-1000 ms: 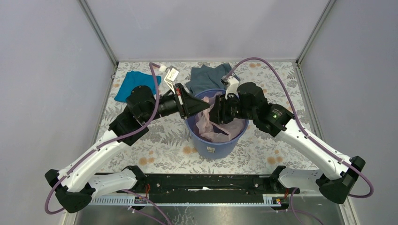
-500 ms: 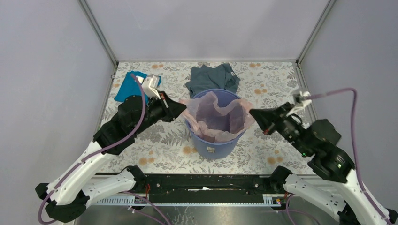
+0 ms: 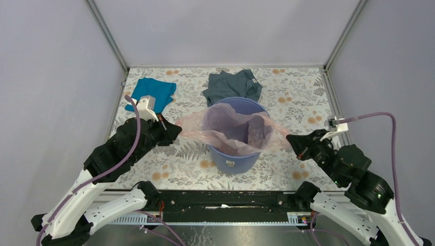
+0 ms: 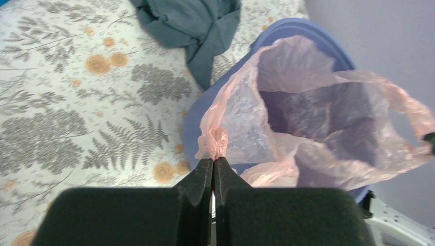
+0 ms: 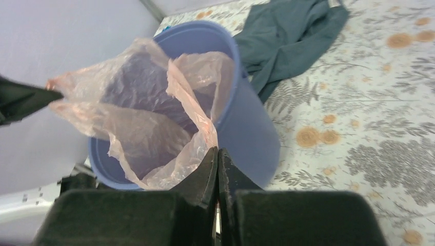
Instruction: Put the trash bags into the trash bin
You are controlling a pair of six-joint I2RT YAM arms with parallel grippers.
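Grip: left gripper (image 3: 177, 131) and right gripper (image 3: 290, 139) each pinch a bag (image 3: 195, 129) edge.
Done: bag hangs inside bin (image 3: 233, 160), stretched between the fingers.
Left: probably seating the rim, then release.

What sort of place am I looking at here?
Probably a robot test cell: plain grey walls, a floral-patterned tabletop, and the left gripper and right gripper stretching a thin pale pink plastic bag over a round blue-violet plastic bucket.
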